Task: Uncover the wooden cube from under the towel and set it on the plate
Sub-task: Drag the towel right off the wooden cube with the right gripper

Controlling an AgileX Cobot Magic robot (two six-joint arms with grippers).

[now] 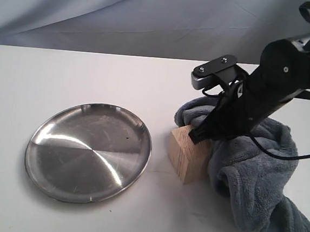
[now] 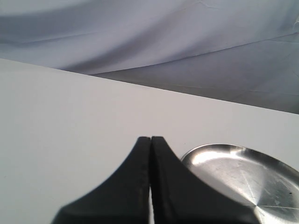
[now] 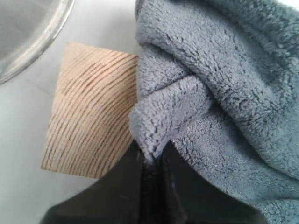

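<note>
Light tan wooden cube (image 1: 189, 154) with visible grain: sits on the white table (image 1: 93, 72), just right of the round shiny steel plate (image 1: 87, 151), not touching it. Its plate-facing sides are bare, but towel still covers the right part of its top; its far side presses against the fluffy blue-grey towel (image 1: 253, 173), bunched on the right.

Right gripper (image 3: 149, 156): jaws narrow, pinching a fold of towel right at the cube's edge. The cube lies on the plate side of these jaws, immediately beside them. Equal sides, so no long axis to favour.

Left gripper (image 2: 151, 140): jaws pressed together, empty, hovering well away from the plate.

Judgement: the right arm is nearer; it must drop the towel before gripping the cube.
</note>
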